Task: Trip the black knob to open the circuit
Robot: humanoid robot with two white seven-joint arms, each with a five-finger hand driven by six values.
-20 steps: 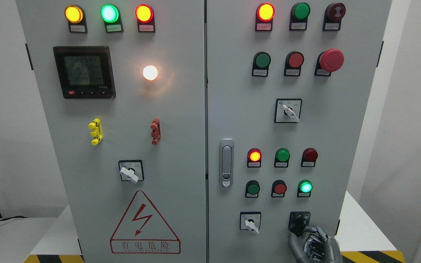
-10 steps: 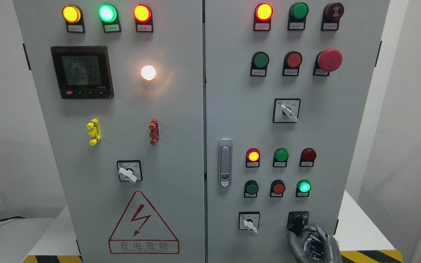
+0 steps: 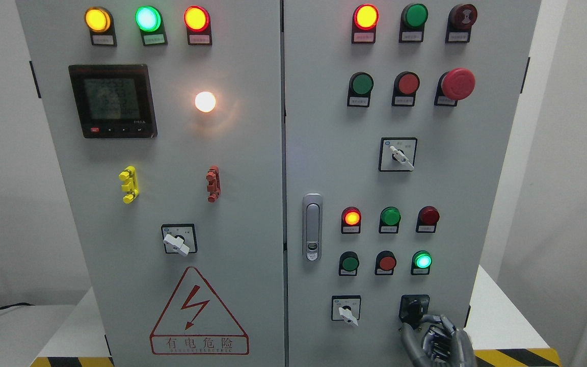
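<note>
Your right hand (image 3: 438, 339) comes up from the bottom edge at lower right, with most of the palm and the whole forearm cut off by the frame; its fingers (image 3: 424, 320) are curled against the underside of the black knob (image 3: 414, 309), though you cannot tell whether they truly clamp it or only touch, since the contact side is hidden. That knob sits in a black square plate at the lower right of the right door (image 3: 477, 178), just right of a white selector switch (image 3: 345, 310). Above it you see a lit green lamp (image 3: 422, 260), a red button (image 3: 387, 262) and a green button (image 3: 349, 263). Label print under the lamps is too small to read. Further left, the door latch (image 3: 312, 227) stands by the seam between the two doors, and the left door (image 3: 242, 204) carries a meter (image 3: 112, 100) and a warning triangle (image 3: 199, 313). Your cabinet stands on a white platform (image 3: 502, 316) with hazard striping (image 3: 515, 358) at its front edge. White wall (image 3: 574, 153) lies open to the right of the cabinet edge.
</note>
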